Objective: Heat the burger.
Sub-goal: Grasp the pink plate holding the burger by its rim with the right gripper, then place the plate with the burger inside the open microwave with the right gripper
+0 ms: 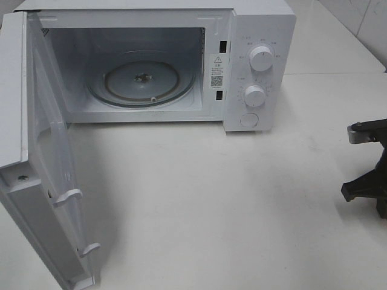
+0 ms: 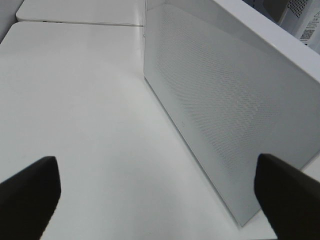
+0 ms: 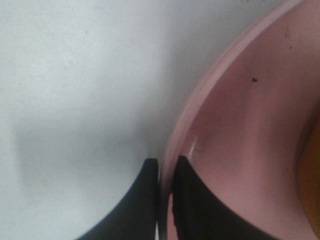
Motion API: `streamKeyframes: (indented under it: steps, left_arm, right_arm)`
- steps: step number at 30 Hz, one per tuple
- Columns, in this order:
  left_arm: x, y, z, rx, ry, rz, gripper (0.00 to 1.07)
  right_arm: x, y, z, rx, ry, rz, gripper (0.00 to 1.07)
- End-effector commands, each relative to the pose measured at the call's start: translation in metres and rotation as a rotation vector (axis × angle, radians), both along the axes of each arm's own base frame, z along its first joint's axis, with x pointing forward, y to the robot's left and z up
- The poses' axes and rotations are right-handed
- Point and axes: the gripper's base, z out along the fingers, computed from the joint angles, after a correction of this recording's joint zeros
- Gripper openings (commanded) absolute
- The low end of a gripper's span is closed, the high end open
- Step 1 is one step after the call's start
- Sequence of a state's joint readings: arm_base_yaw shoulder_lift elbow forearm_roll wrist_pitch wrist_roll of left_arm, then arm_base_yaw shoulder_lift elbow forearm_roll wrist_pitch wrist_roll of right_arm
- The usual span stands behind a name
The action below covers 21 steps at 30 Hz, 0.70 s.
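With the right gripper clamped on the rim of the pink plate and the left gripper spread wide, lift level and slowly toward the turntable at upper left.

Burger, golden-brown sliver, on pink plate

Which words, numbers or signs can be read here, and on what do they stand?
Warning triangle and QR code: on the sticker at the door frame of the microwave; its print too small to read.
Marks around upper knob and lower knob: too small to read.
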<state>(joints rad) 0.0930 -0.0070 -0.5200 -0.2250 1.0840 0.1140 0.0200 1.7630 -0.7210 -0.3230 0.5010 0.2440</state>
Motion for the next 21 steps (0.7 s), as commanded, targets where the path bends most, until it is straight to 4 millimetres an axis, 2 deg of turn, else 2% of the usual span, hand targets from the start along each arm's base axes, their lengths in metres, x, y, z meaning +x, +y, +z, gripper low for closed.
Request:
streamKeyframes:
  steps: [1, 8, 21]
  left_arm:
    - [-0.002, 0.000, 0.000, -0.007, -0.026, -0.002, 0.98]
    - [-0.002, 0.000, 0.000, -0.007, -0.026, -0.002, 0.98]
    - [-0.002, 0.000, 0.000, -0.007, -0.026, -0.002, 0.98]
  right_arm:
    - [-0.005, 0.003, 0.002, -0.024, 0.027, -0.005, 0.00]
    - [-0.012, 0.017, 0.006, -0.127, 0.081, 0.038, 0.00]
    - [-0.015, 0.034, 0.012, -0.291, 0.066, 0.069, 0.00]
